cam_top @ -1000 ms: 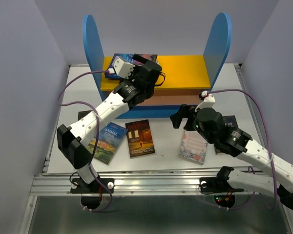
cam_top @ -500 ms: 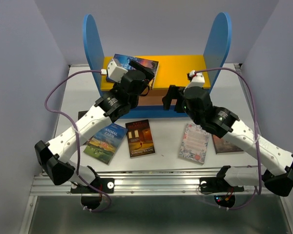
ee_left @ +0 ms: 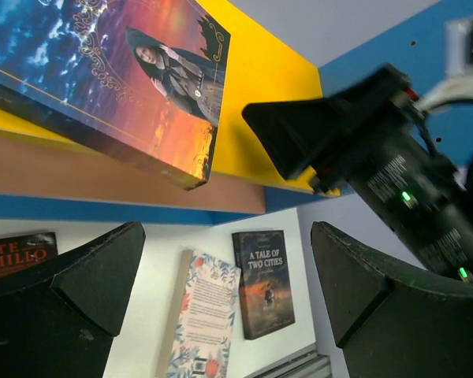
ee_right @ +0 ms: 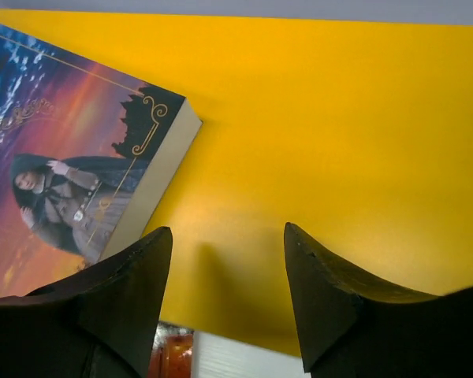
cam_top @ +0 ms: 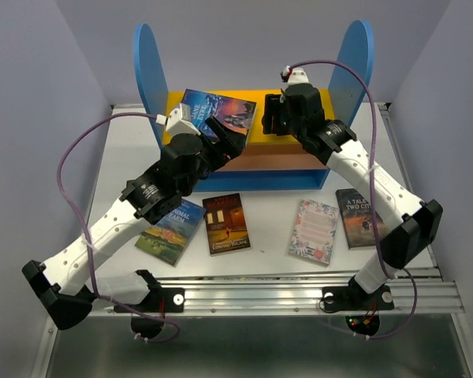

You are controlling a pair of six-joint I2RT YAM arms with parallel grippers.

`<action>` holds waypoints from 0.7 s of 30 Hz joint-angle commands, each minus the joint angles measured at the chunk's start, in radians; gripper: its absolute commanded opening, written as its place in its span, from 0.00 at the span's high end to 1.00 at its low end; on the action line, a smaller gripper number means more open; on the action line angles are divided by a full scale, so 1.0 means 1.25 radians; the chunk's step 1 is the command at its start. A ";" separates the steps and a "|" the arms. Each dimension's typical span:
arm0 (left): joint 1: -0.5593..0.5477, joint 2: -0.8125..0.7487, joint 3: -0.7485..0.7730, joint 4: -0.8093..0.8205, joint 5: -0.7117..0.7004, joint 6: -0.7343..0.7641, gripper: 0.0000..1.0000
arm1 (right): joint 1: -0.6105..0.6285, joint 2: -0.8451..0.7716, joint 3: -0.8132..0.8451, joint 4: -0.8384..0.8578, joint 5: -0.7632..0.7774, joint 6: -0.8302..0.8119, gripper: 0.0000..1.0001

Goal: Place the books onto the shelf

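Since a second ago, our right arm has swung up to the shelf and our left arm has pulled back.

From above, the blue-and-orange paperback book (cam_top: 217, 110) lies flat at the left end of the yellow top board (cam_top: 299, 106) of the blue-sided shelf (cam_top: 359, 55). Four more books (cam_top: 226, 223) lie on the white table (cam_top: 268, 252).

The left wrist view shows the left gripper (ee_left: 227, 236) wide open and empty, and one corner of the book hanging over the board's front edge.

The right wrist view shows the right gripper (ee_right: 227, 236) partly open and empty, just beside the book. We think a sideways bump could knock the book off.
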 commanded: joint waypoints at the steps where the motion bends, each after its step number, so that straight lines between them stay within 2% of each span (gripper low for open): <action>1: -0.004 -0.082 -0.024 -0.043 0.017 0.089 0.01 | -0.023 0.043 0.074 0.003 -0.075 -0.106 0.41; 4: -0.001 -0.137 -0.050 -0.082 -0.041 0.073 0.01 | -0.023 0.079 0.106 0.004 -0.115 -0.145 0.46; 12: 0.005 -0.193 -0.042 -0.193 -0.183 0.039 0.01 | -0.023 0.160 0.162 0.004 -0.180 -0.189 0.49; 21: 0.014 -0.166 -0.055 -0.131 -0.131 0.072 0.01 | -0.023 0.242 0.236 0.009 -0.237 -0.211 0.48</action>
